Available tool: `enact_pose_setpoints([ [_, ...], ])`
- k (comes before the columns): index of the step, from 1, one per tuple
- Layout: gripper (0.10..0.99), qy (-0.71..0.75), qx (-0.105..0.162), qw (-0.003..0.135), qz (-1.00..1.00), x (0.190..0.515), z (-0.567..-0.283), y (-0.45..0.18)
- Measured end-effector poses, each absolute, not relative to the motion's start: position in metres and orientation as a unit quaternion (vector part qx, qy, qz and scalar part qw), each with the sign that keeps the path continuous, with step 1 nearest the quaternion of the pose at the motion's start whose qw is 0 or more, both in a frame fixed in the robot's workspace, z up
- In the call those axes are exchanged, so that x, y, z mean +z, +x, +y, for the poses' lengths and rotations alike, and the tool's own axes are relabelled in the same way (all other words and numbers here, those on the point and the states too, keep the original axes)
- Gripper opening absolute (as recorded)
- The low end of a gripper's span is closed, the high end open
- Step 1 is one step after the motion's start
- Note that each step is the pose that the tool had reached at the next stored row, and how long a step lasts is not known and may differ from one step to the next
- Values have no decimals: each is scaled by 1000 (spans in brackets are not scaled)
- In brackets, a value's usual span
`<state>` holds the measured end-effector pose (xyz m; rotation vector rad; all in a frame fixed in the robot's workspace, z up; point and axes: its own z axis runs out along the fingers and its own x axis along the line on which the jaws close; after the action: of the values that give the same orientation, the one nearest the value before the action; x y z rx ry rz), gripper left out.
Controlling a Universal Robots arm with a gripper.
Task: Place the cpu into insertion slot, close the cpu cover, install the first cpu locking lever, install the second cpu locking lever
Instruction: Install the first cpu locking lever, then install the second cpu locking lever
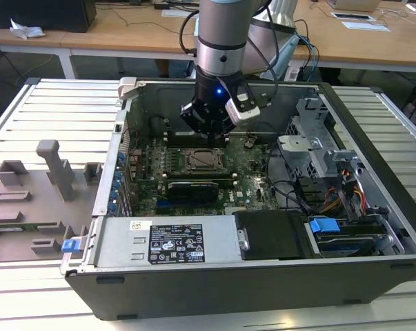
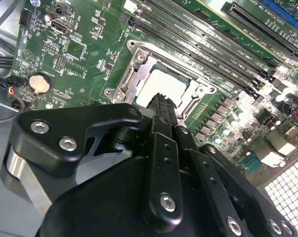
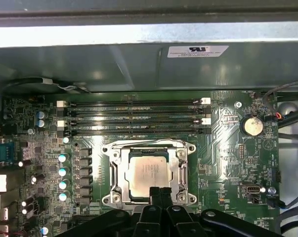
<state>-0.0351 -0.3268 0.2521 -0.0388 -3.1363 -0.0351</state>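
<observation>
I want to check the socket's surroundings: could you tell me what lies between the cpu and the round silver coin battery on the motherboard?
In the first wrist view, the cpu cover's side rail, then bare green board with small components, separates the cpu from the coin battery.

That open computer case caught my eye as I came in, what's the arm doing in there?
The robot arm's gripper hangs low inside the computer case, right over the processor socket on the green motherboard. The silver chip already sits in the socket, and the metal cover frame lies down around it. The fingertips sit together at the chip's edge, holding nothing.
</observation>
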Motion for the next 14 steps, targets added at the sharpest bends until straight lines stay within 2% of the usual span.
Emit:
enact_pose_setpoints([
  [7,106,-12,-11,2,-1000,252,-327,-35],
  [14,106,-12,-14,2,-1000,244,-353,-37],
])
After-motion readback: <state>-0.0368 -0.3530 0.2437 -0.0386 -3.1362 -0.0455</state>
